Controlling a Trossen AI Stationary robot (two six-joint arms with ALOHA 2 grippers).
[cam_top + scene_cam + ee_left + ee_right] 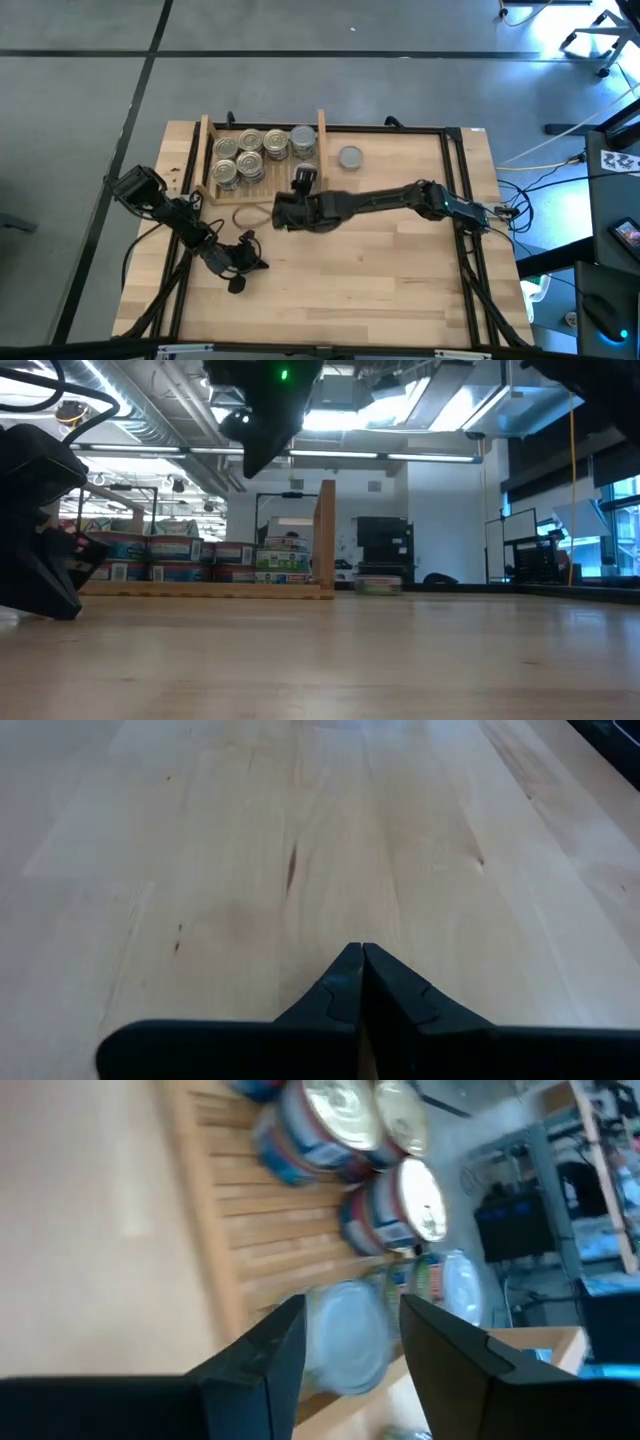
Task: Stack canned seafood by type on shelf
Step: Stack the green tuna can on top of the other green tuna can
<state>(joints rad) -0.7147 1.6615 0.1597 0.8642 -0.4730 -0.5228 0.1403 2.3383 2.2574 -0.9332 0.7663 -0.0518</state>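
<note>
The right gripper (303,178) reaches across the table (400,270) to the shelf's (212,190) front edge, beside its right-hand upright board (321,135). Seen from its own wrist, the jaws stand part-open and empty, with a grey-topped can (345,1332) on the shelf beyond the fingertips. The pads do not touch its sides. My judgement is that the can stands here because other plain-topped tins sit at this end of the rack, keeping that type together.

The canned seafood (250,155) fills the shelf near the table's far edge. The tins are short and round with printed paper bands (blue and red on some, green on others, by the low view). The golden pull-tab tops cluster toward the left upright, and duller grey tops lie toward the right board. One more grey-topped can (350,157) stands alone on the bare table just outside the right board, not yet shelved.

The left gripper (238,262) waits near the table's left front, well apart from the rack. Its jaws are pressed together on nothing, tips resting low over the bare wood.
</note>
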